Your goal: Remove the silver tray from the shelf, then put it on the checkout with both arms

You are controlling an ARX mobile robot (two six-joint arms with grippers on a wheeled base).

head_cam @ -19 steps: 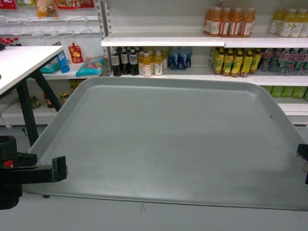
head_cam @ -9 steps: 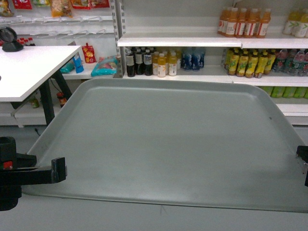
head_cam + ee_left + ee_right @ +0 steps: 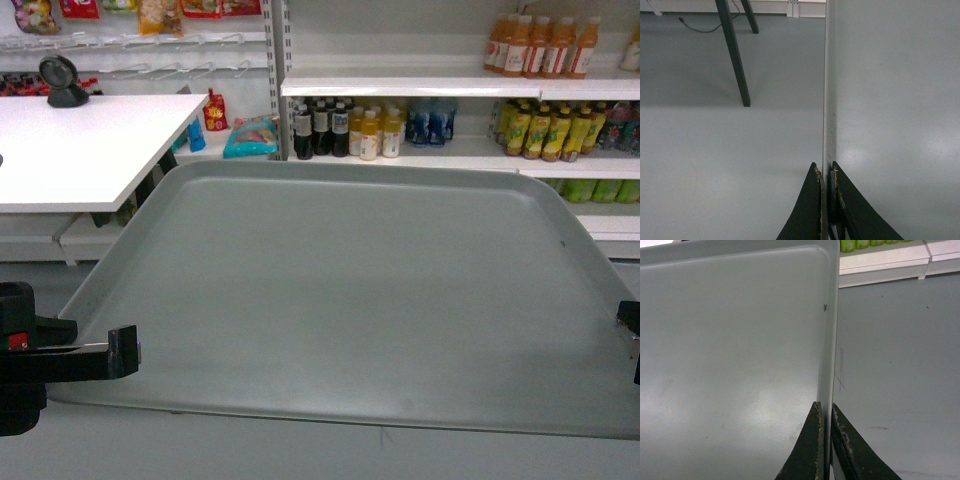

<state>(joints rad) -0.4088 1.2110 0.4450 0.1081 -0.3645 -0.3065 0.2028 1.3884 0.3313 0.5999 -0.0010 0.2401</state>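
The silver tray hangs in the air in front of me, level, filling most of the head view. My left gripper is shut on its left rim near the front corner; the left wrist view shows the silver tray with its rim pinched by the left gripper. My right gripper is shut on the right rim, seen as the right gripper clamping the edge of the silver tray. The checkout stands at the upper left with its black scanner. The shelf runs across the back.
Bottles of drinks fill the shelf boards behind the tray. Snack packs lie on a lower board left of them. Black counter legs stand on the grey floor below the tray's left side.
The whole background has slid to the right in the head view: the checkout and its scanner have come further into view on the left. The tray and both grippers keep their place in the frame.
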